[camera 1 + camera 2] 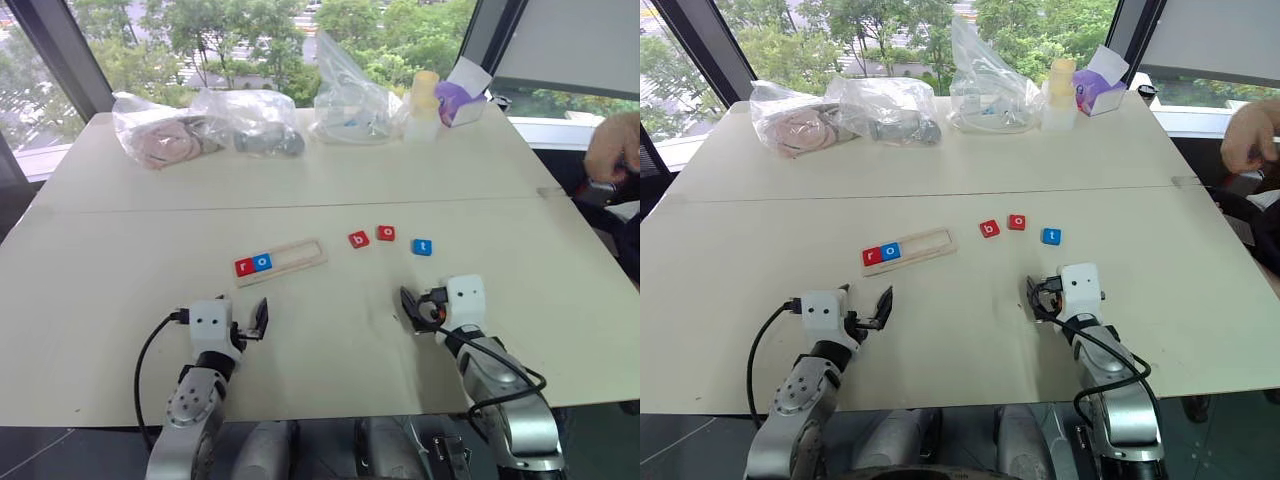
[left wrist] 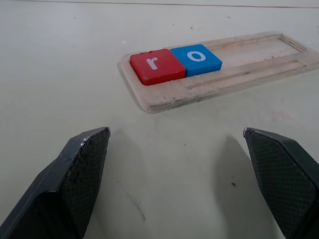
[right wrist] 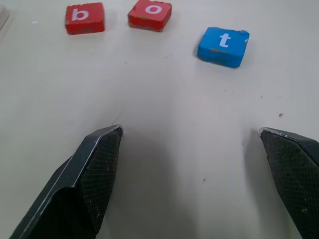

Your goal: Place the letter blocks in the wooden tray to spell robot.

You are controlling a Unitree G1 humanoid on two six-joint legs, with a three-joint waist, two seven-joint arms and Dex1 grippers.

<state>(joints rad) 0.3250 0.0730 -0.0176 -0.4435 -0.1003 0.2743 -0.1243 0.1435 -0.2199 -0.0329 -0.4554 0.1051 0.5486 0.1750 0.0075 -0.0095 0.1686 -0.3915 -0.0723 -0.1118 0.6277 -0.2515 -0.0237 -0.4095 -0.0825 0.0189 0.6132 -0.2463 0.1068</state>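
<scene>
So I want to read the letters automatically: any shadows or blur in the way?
Left wrist view: r tile and o tile sharp in the tray, with jaw shadows falling short of them. Right wrist view: b, red o, t crisp and unshaded. Head views: letters small but legible, even daylight.

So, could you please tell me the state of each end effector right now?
Left end effector: open, holding nothing.
Right end effector: open, holding nothing.
</scene>
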